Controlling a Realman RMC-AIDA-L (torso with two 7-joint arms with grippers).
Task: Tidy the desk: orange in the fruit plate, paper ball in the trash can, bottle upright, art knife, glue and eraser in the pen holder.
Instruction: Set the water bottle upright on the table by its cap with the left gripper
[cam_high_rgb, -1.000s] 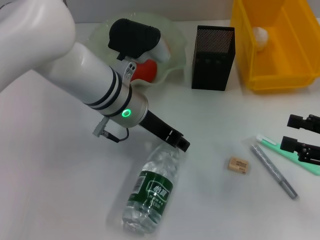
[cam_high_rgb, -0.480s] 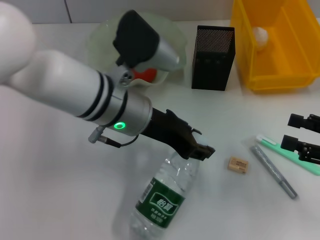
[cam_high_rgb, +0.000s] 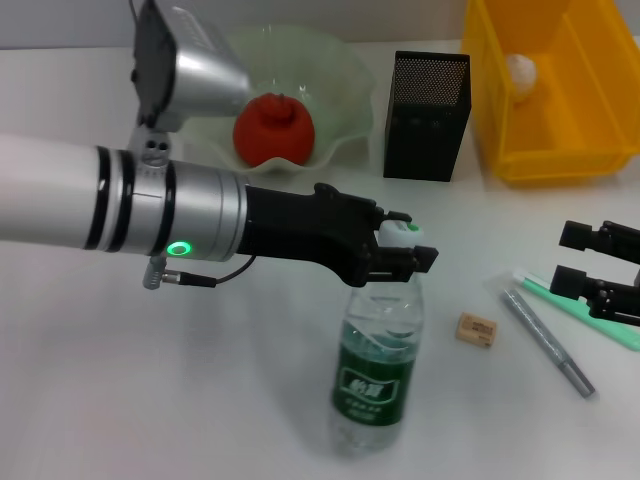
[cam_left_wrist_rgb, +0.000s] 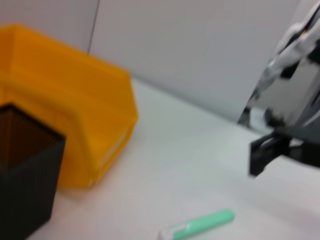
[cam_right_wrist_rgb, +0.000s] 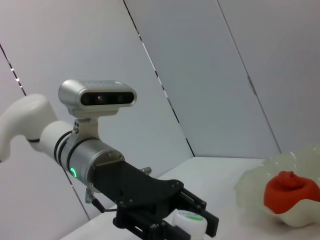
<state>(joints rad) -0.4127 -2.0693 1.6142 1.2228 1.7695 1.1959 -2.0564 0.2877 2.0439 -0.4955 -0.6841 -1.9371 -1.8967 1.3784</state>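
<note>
The bottle was still tilted on the desk, close to the front. The left gripper squeezed its white cap from the side. Just beside it to the right lay the eraser, then a gray pen and a green stick. The right gripper sat over the green stick at the right edge, with its fingers apart and nothing in them. Farther back, the orange sat in the fruit plate. The pen holder stood next to it. The paper ball lay in the trash can.
</note>
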